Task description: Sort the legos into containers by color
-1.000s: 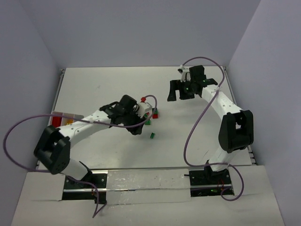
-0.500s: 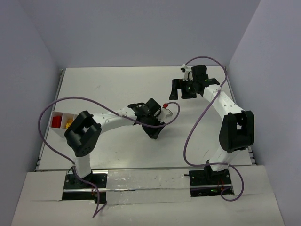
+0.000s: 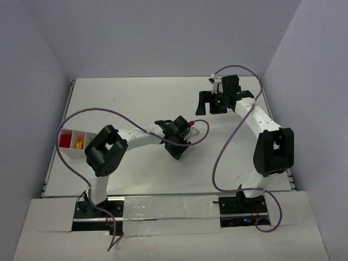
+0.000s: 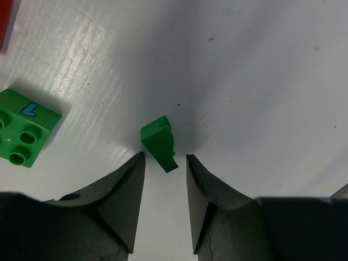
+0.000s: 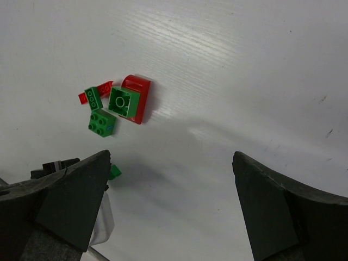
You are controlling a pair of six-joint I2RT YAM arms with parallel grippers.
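A tiny green lego (image 4: 157, 141) lies on the white table just ahead of my left gripper's (image 4: 165, 156) fingertips, its near end between them; the jaws stand narrowly open and do not touch it. A green four-stud lego (image 4: 24, 128) lies to its left. The right wrist view shows the pile: a green four-stud lego (image 5: 102, 122), a green brick on a red piece (image 5: 128, 100), a small green brick (image 5: 93, 98) and a small red one (image 5: 106, 87). My right gripper (image 5: 171, 157) is wide open and empty, high above the table. In the top view my left gripper (image 3: 177, 151) covers the pile.
A white divided container (image 3: 81, 136) stands at the table's left edge, with red legos (image 3: 66, 140) and yellow ones (image 3: 79, 142) in separate compartments. My right gripper (image 3: 210, 103) hovers at the back right. The left arm's purple cable (image 3: 70, 117) loops over the left side.
My left arm has swung its elbow in and reached right, bringing its gripper down over the loose small green lego. The right arm has barely moved.
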